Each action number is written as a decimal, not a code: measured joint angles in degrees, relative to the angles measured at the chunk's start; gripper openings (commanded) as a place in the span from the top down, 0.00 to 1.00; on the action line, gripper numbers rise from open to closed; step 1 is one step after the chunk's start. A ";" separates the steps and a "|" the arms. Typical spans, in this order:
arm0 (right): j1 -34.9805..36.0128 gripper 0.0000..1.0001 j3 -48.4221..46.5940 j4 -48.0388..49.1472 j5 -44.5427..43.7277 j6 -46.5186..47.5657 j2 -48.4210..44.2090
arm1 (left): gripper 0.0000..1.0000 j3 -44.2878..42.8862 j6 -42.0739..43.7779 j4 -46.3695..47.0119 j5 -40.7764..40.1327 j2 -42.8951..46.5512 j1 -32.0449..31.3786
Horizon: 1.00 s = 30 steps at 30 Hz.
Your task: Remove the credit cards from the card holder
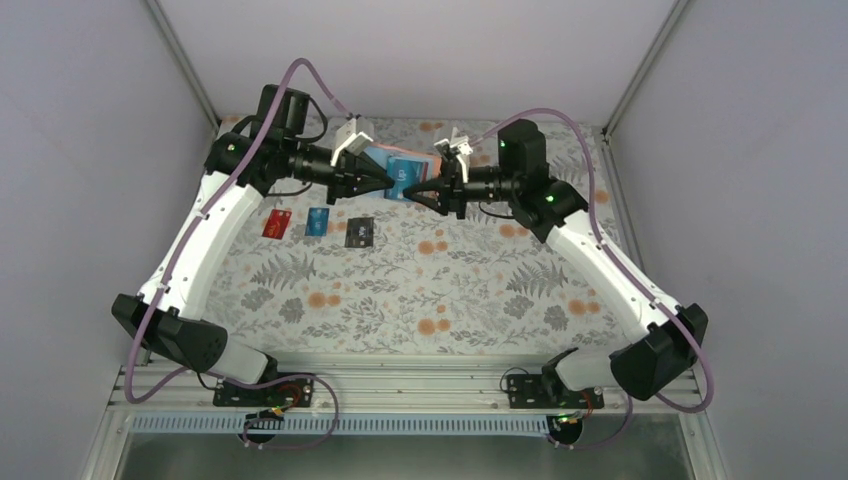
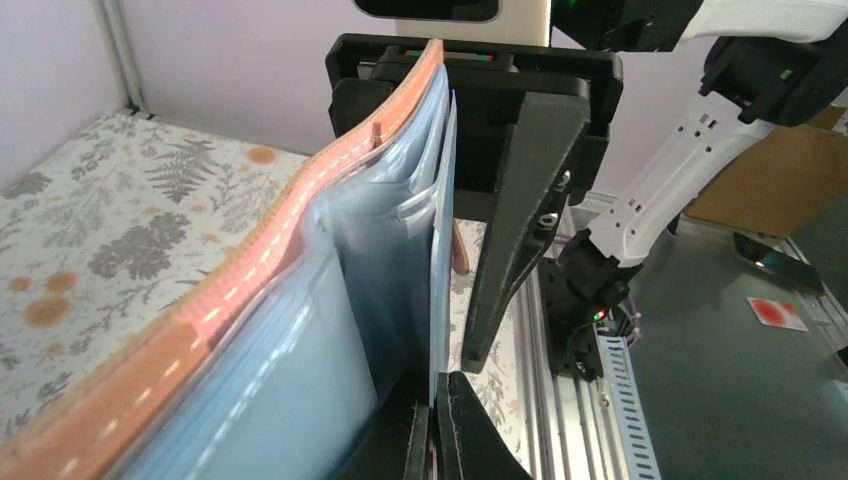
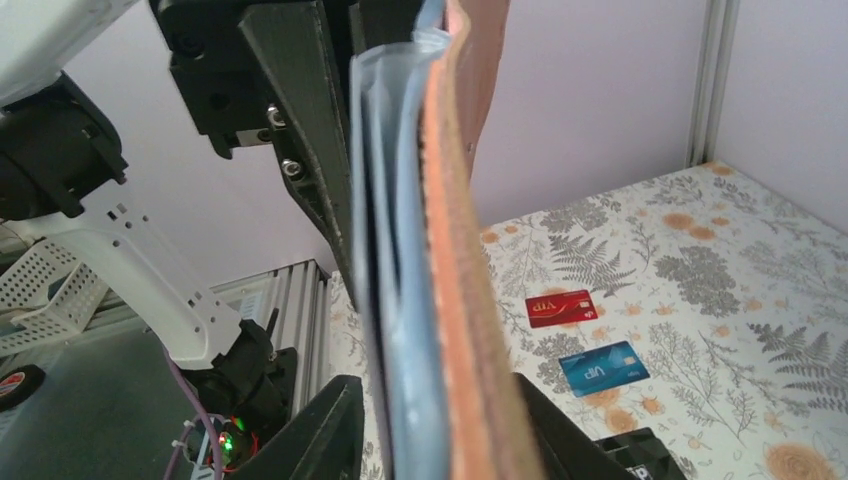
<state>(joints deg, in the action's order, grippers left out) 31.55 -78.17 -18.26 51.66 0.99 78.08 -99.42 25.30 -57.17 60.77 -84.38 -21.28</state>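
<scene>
The card holder point(image 1: 400, 172) hangs in the air above the back middle of the table, between both grippers, tan outside and light blue inside. My left gripper point(image 1: 385, 183) point(image 2: 440, 395) is shut on a thin light blue inner layer of the holder point(image 2: 300, 300). My right gripper point(image 1: 425, 192) point(image 3: 435, 390) stands open with its fingers on either side of the holder point(image 3: 450, 250), a gap showing on its left side. Three credit cards lie flat on the cloth: the red card point(image 1: 277, 223) point(image 3: 558, 307), the blue card point(image 1: 317, 221) point(image 3: 598, 368) and the black card point(image 1: 359, 232) point(image 3: 640, 455).
A floral cloth point(image 1: 450, 290) covers the table. Pale enclosure walls with metal posts point(image 1: 185, 60) close the left, right and back sides. An aluminium rail point(image 1: 400, 375) carrying both arm bases runs along the near edge.
</scene>
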 measured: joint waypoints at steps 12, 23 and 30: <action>-1.22 0.74 1.79 0.50 1.99 2.32 -3.61 | 0.98 0.37 2.95 -1.92 2.12 0.46 1.57; -1.97 0.96 1.99 0.44 3.56 1.88 -3.48 | 0.89 0.33 6.05 -3.54 2.89 0.59 1.62; -2.29 0.96 1.99 0.31 5.22 2.29 -3.48 | 0.92 -0.90 7.74 -5.77 4.31 0.87 2.43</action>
<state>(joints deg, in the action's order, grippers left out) 29.26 -76.18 -17.96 56.88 3.29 74.61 -100.31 33.04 -62.94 65.08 -83.50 -18.85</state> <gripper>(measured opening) 0.068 0.100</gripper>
